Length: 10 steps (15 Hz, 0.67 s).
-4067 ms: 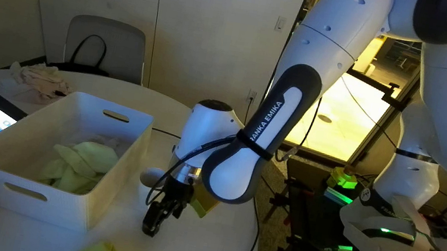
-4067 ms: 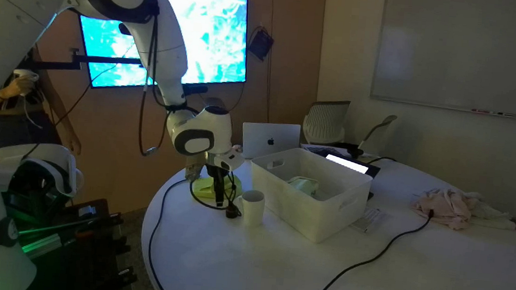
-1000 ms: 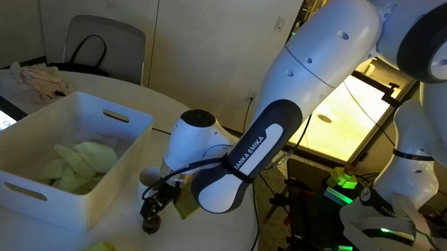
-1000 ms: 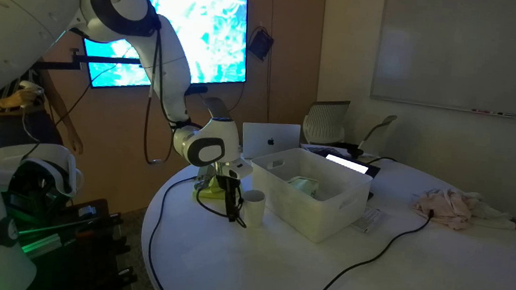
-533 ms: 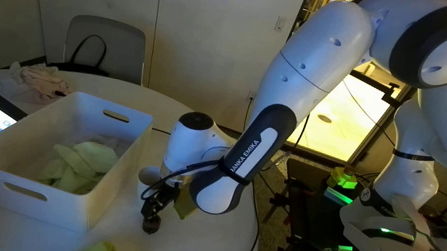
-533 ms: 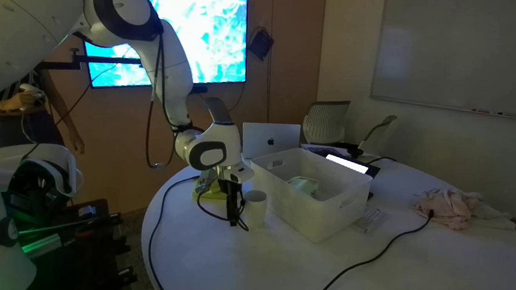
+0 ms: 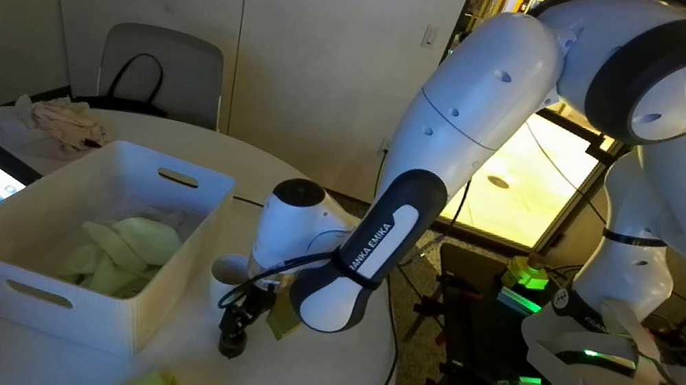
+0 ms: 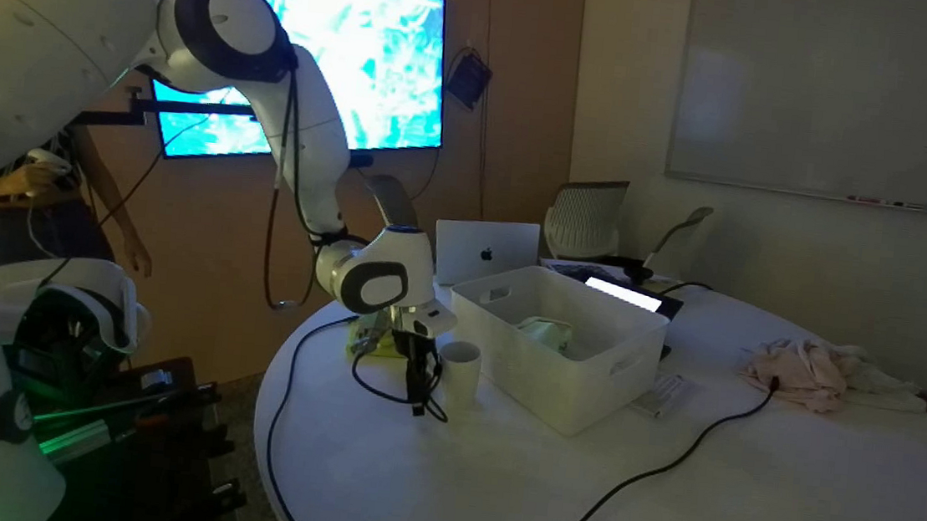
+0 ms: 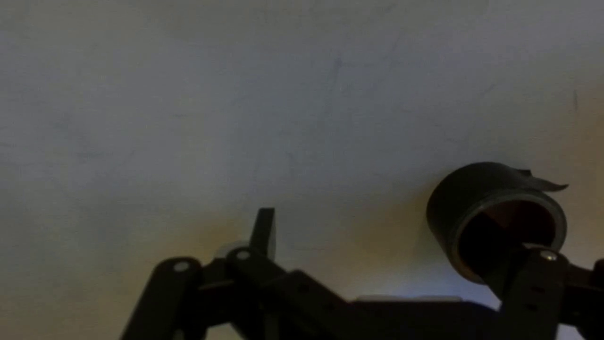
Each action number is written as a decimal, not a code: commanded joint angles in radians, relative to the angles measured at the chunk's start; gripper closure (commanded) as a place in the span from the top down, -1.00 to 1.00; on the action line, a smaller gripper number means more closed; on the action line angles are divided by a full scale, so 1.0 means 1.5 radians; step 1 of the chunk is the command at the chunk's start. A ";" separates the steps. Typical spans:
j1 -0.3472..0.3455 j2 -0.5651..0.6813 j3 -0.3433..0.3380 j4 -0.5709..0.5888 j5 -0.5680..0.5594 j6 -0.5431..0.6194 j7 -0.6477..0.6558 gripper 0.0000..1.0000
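A black two-fingered gripper (image 9: pixel 394 236), jaws unclenched and spread wide, hangs low over a round white table (image 8: pixel 786 507) near a rectangular white plastic bin (image 7: pixel 85 317). A dark cylindrical roll of tape (image 9: pixel 465 200) sits near the bin; in the wrist view one finger (image 9: pixel 533 283) overlaps its hollow core, contact unclear. Lettering on the white robot arm (image 7: pixel 467 116) reads "FRANKA EMIKA"; a silver laptop (image 8: pixel 485 250) behind the bin in an exterior view bears an Apple logo.
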<state>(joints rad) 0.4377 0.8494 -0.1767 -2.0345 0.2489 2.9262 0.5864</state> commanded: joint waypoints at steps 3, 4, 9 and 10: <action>0.007 -0.004 -0.016 -0.001 -0.015 -0.009 0.018 0.50; 0.010 -0.007 -0.020 -0.005 -0.016 -0.006 0.019 0.31; 0.021 -0.029 -0.033 -0.029 -0.018 0.008 0.022 -0.47; 0.023 -0.032 -0.037 -0.035 -0.019 0.012 0.022 -0.60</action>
<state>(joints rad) 0.4437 0.8383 -0.1990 -2.0431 0.2481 2.9254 0.5896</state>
